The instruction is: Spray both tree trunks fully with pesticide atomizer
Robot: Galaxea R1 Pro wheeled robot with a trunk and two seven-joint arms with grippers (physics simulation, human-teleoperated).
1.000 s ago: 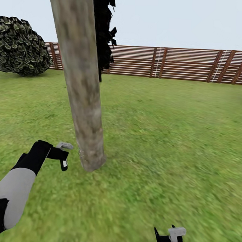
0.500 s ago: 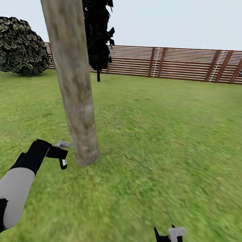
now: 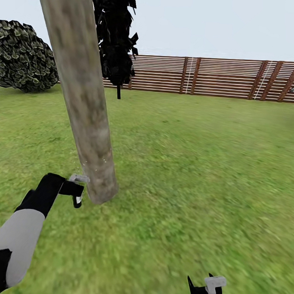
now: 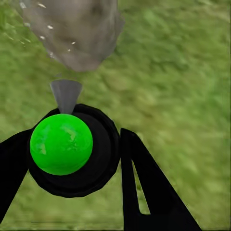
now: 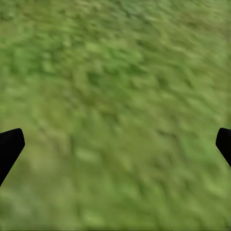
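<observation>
- The left hand (image 4: 72, 159) pinches the atomizer (image 4: 62, 144), its green ball between the fingers (image 4: 144, 187).
- Its grey nozzle (image 3: 78, 177) sits just beside the tree trunk (image 3: 86, 113) base, ahead.
- The right hand (image 5: 115, 144) is spread over the grass floor (image 5: 120, 96).

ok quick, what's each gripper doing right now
Left gripper: closed on the pesticide atomizer, nozzle toward the tree trunk.
Right gripper: open, empty, over grass.
</observation>
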